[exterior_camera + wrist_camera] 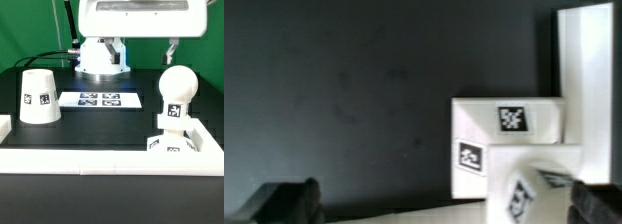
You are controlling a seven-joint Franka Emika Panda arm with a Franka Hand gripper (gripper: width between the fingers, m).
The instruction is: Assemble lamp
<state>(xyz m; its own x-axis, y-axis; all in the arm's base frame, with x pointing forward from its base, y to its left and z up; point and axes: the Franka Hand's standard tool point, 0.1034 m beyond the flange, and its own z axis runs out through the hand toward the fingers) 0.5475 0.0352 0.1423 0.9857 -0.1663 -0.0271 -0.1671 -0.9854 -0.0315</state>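
Exterior view: a white plastic ball bulb (178,86) stands seated on a small blocky white plastic base with black-and-white square tags (170,132), near the exterior view's right, against a raised white wall (100,156) edging the black bench (110,125).
Shade: a cup-like tapered white plastic shade with tags (39,96) sits mouth-down at the exterior view's left, well apart from the base and bulb.
Marker board: a thin flat white strip printed with tags (100,99) lies between them, toward the arm.
Arm: the glossy white robot arm (135,18) hangs above the bench; the two-finger gripper (172,48) shows as two spread fingertips above and to the left of the bulb.
Fingers: two dark pads show in the wrist view, holding nothing; spread.
Wrist view: the tagged base (500,140) lies below, tucked into the wall's corner.
Handling, as judged: the shade looks light, stiff and smooth, so likely slippery; its taper suggests pinching across the narrow closed top or over the rim, squarely, then lowering it over the bulb.
Risk: a skewed grip may tip it.
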